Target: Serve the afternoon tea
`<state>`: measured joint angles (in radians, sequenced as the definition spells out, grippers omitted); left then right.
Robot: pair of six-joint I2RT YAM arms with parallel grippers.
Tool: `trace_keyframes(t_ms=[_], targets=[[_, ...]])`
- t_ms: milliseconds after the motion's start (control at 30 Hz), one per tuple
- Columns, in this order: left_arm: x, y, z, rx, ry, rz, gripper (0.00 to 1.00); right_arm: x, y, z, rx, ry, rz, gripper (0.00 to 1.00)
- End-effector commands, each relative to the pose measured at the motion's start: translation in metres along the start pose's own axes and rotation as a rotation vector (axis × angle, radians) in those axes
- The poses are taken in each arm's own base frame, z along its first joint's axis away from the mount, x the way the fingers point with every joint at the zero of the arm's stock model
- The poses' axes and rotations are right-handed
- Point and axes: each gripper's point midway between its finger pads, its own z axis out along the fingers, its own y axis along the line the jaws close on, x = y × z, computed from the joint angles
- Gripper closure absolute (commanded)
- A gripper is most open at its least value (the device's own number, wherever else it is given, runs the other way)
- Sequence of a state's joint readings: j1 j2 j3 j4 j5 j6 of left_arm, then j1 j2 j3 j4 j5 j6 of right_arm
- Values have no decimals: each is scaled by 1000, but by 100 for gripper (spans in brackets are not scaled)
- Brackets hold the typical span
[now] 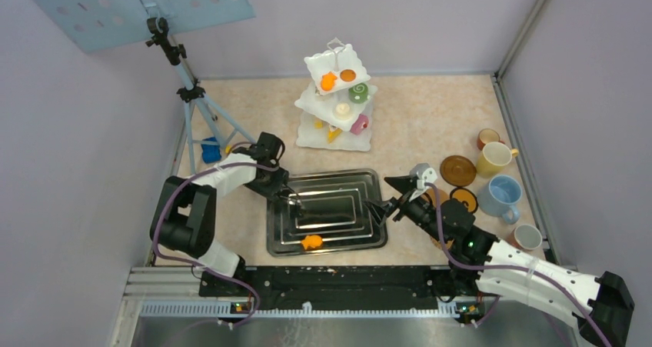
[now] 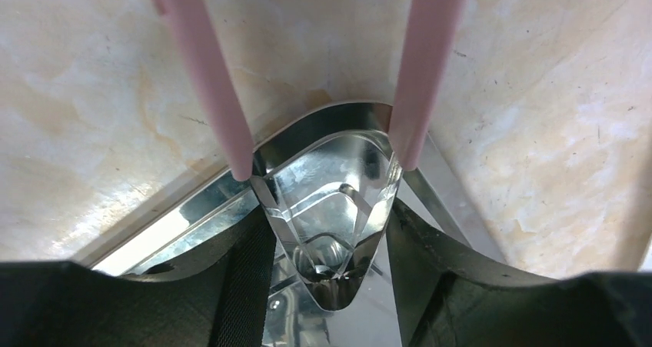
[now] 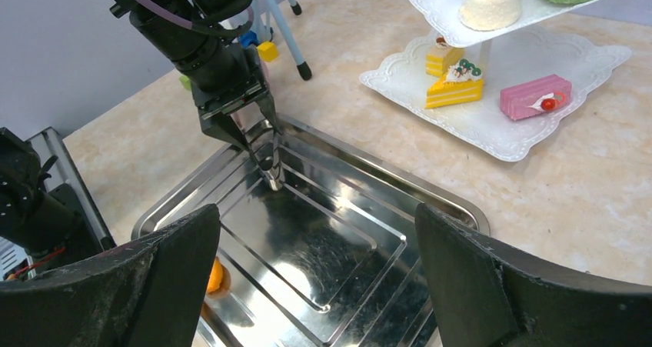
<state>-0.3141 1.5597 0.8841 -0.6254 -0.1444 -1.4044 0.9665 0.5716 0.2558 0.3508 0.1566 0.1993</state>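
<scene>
The white three-tier stand (image 1: 311, 139) at the back centre carries orange, green swirl, cream, pink and yellow pastries. In the right wrist view its bottom plate (image 3: 492, 135) holds a yellow wedge (image 3: 454, 89) and a pink slice (image 3: 534, 97). One orange pastry (image 1: 311, 241) lies at the front of the steel tray (image 1: 369, 179), also seen in the right wrist view (image 3: 217, 276). My left gripper (image 1: 286, 195) (image 2: 329, 216) is part open around the pink tongs (image 2: 223, 101) at the tray's back left corner. My right gripper (image 1: 382, 208) (image 3: 319, 285) is open and empty over the tray's right side.
Yellow (image 1: 492, 158), blue (image 1: 500, 197), brown (image 1: 487, 138) and grey (image 1: 527, 237) mugs stand at the right with brown coasters (image 1: 457, 170). A tripod (image 1: 192, 101) with small blocks (image 1: 210, 148) at its foot stands back left. Walls close in both sides.
</scene>
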Motion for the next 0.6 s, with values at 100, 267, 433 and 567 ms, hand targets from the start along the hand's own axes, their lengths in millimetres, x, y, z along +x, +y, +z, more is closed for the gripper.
trace_keyframes(t_ms=[100, 267, 433, 567], targets=[[-16, 21, -17, -38, -94, 135, 44, -11, 5, 2, -11, -36, 22, 5], [-21, 22, -50, 0, -134, 442, 43, -11, 5, 2, -11, -34, 23, 5], [-13, 32, -87, 78, -80, 748, 44, -13, 7, 4, -22, -62, 30, 5], [11, 31, -124, 260, 7, 945, 49, -12, 12, 11, -45, -51, 24, 5]])
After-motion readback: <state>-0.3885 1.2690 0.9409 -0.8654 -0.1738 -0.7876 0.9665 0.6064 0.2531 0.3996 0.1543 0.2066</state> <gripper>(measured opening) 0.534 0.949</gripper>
